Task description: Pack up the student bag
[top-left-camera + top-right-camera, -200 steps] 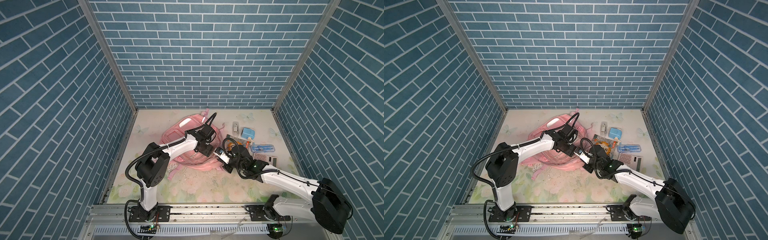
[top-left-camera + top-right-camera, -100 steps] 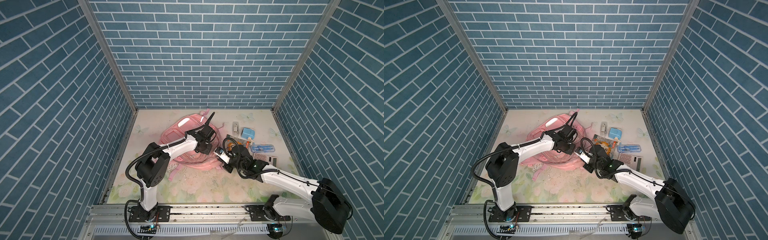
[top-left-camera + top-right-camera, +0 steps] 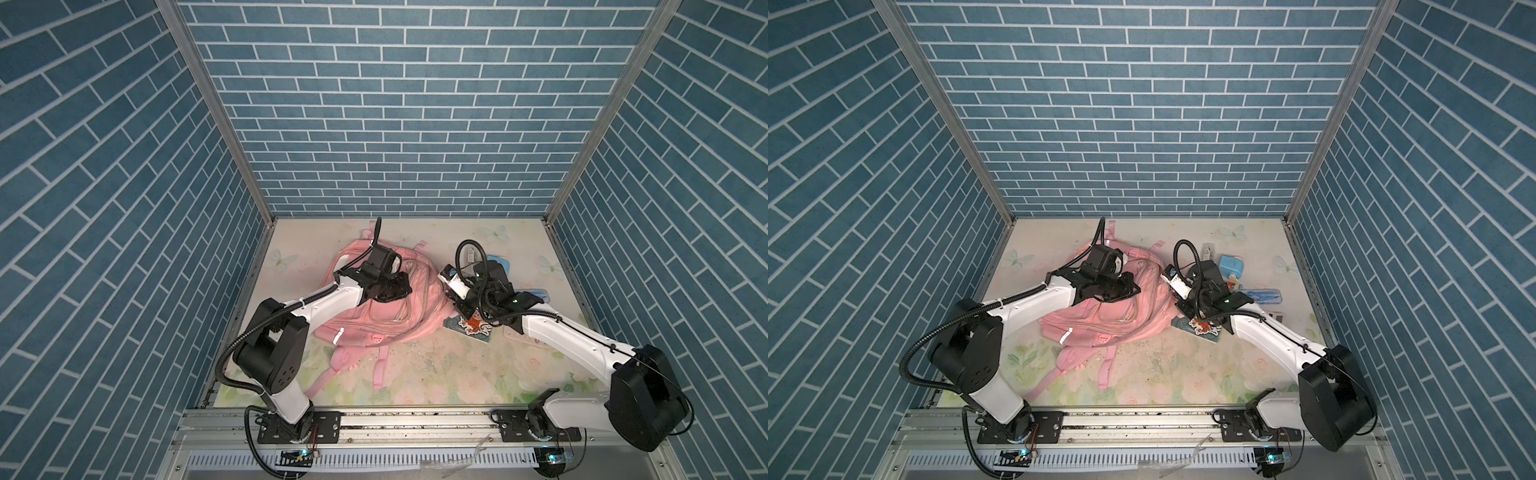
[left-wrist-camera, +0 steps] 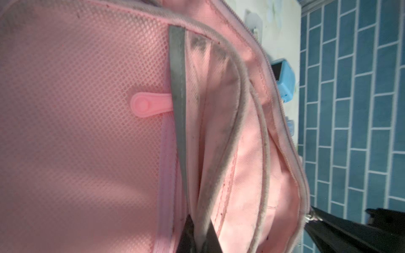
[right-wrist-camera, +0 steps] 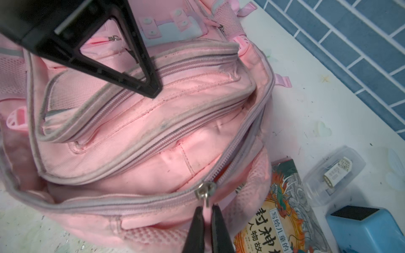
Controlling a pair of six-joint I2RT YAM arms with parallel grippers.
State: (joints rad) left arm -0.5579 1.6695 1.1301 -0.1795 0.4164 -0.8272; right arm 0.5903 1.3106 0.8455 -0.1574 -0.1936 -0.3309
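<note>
Left tool [image 4: 199,239] newly clamped shut on a pocket edge [image 4: 202,216] of the pink student bag [image 3: 395,316], right tool [image 5: 207,221] pinched tight on its zip pull [image 5: 206,192]

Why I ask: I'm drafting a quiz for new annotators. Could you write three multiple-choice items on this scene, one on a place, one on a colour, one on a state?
1. Where does the dragon-cover book lie relative to the student bag?
A. on top of it
B. beside it, on the table
C. inside it

2. What colour is the student bag?
A. pink
B. green
C. black

3. What is the right end effector doing?
A. hanging open
B. shut on the book
C. shut on the bag's zipper pull

Answers:
1 B: the right wrist view shows it flat on the table next to the bag.
2 A: its fabric is pink in every view.
3 C: it clamps the pull tab.
</note>
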